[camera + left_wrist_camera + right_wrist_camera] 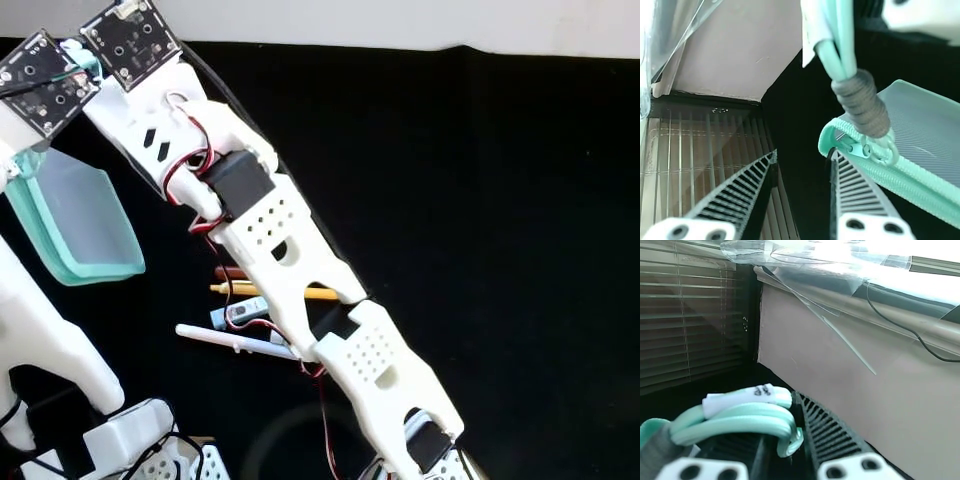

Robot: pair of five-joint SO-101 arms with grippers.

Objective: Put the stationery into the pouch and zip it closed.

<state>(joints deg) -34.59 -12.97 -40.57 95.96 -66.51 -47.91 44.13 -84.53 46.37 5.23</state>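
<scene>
The jaws of the right gripper (780,440) are clamped on the mint-green cord loop (740,420) of the pouch (75,200). The doubled cord passes between the two ribbed fingers (827,432), and a white tag (740,396) is wrapped around it just beside the grip. The jaws of the left gripper (802,160) stand apart with a dark gap between them. The zipper corner of the pouch sits at the tip of one finger; contact cannot be confirmed. At that corner a metal zipper pull (860,148) joins a pale ring (887,152), and the cord runs from the ring through a grey ribbed sleeve (860,105). In the high view both wrists meet at the far left corner of the black surface (500,250). The pouch, a translucent body with a mint-green border, is tilted just beside them, toward the left arm's base. The stationery lies on the surface outside the pouch and apart from it, partly under the right arm. It comprises a brown pen (228,272), a yellow pencil (322,294), a blue item (220,318) of a kind that cannot be identified, and a white pen (215,337). Slatted blinds (690,330) and a pale wall panel (840,380) stand behind the surface.
</scene>
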